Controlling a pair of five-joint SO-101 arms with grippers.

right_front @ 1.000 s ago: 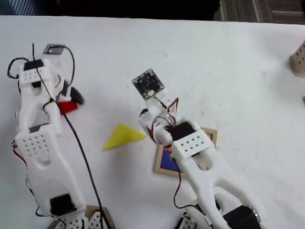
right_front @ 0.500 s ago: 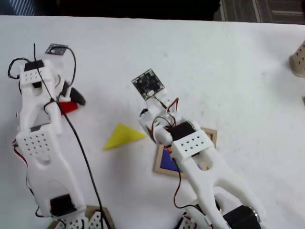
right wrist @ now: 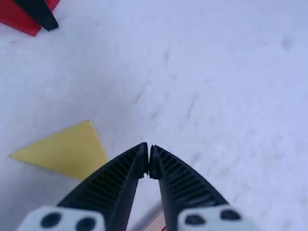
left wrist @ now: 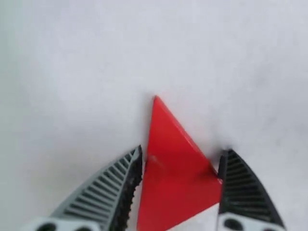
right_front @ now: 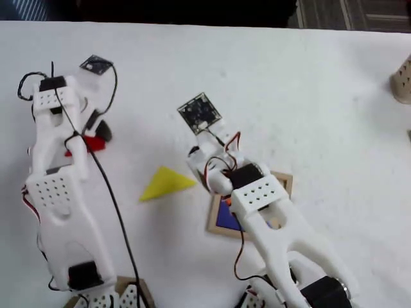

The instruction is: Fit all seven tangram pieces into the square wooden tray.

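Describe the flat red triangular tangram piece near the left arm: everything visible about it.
The flat red triangular tangram piece is a smooth, sharp-cornered triangle in uniform red; its material cannot be told. It seems to lie flat on the white table, one corner pointing away from the left gripper, whose ribbed dark fingers close against two of its sides. Seen from above, it sits partly under that arm, apart from the yellow triangle and the wooden tray.
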